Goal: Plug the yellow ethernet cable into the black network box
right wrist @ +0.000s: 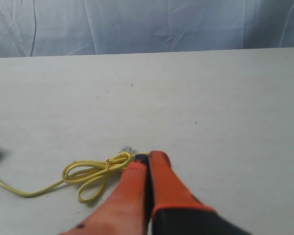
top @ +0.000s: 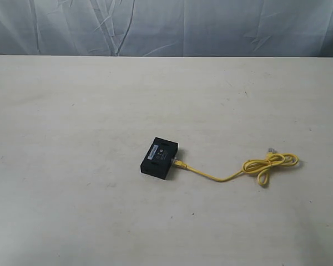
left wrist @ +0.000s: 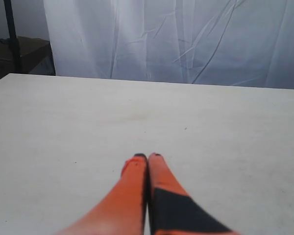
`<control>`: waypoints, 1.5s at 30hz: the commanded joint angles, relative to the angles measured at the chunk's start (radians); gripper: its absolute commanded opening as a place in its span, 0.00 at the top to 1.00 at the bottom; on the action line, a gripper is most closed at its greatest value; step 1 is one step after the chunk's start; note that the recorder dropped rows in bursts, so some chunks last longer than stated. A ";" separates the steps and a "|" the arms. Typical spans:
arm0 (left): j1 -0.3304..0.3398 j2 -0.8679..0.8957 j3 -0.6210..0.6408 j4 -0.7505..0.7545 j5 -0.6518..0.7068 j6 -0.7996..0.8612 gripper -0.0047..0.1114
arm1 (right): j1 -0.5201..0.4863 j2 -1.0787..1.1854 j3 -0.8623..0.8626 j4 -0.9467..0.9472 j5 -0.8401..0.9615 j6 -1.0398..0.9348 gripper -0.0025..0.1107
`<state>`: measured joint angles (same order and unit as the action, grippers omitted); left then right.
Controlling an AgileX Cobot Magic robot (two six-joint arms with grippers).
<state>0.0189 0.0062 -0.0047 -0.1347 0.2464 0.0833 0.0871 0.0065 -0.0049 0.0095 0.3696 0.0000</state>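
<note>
Pale table point(top: 72, 111), cloth point(top: 211, 27) behind: I saw one black network box point(top: 159, 157) mid-table, one yellow ethernet cable point(top: 205, 174) stretching from its side toward the right edge. Left tool point(left wrist: 147, 155) and right tool point(right wrist: 148, 155) sat closed, empty.

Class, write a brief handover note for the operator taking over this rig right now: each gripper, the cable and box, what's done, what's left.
Left gripper: shut, empty, above bare table.
Right gripper: shut, empty. Neither arm shows in the exterior view.
Black network box: flat, mid-table.
Yellow ethernet cable: runs from the box's right side to a knotted loop, with its free plug just beyond.
Done: one plug appears seated in the box.
Left: confirm it is fully in.
</note>
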 commanded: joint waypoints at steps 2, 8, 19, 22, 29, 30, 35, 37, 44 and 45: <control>0.002 -0.006 0.005 0.016 -0.015 -0.007 0.96 | -0.005 -0.007 0.005 0.000 -0.018 0.000 0.98; 0.002 -0.006 0.005 0.020 -0.015 -0.070 0.96 | -0.005 -0.007 0.005 0.000 -0.018 0.000 0.98; 0.002 -0.006 0.005 0.028 -0.015 -0.083 0.96 | -0.005 -0.007 0.005 0.000 -0.018 0.000 0.98; 0.002 -0.006 0.005 0.030 -0.015 -0.083 0.96 | -0.005 -0.007 0.005 0.000 -0.018 0.000 0.98; 0.002 -0.006 0.005 0.044 -0.015 -0.083 0.96 | -0.005 -0.007 0.005 0.000 -0.018 0.000 0.98; 0.002 -0.006 0.005 0.044 -0.015 -0.083 0.96 | -0.005 -0.007 0.005 0.000 -0.018 0.000 0.98; 0.002 -0.006 0.005 0.043 -0.015 -0.078 0.96 | -0.005 -0.007 0.005 0.000 -0.018 0.000 0.98; 0.002 -0.006 0.005 0.043 -0.015 -0.078 0.96 | -0.005 -0.007 0.005 0.000 -0.018 0.000 0.98; 0.002 -0.006 0.005 0.043 -0.015 -0.078 0.96 | -0.005 -0.007 0.005 0.000 -0.018 0.000 0.98; 0.002 -0.006 0.005 0.043 -0.015 -0.078 0.96 | -0.005 -0.007 0.005 0.002 -0.018 0.000 0.98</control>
<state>0.0189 0.0048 -0.0047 -0.0977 0.2443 0.0000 0.0871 0.0065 -0.0049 0.0095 0.3632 0.0000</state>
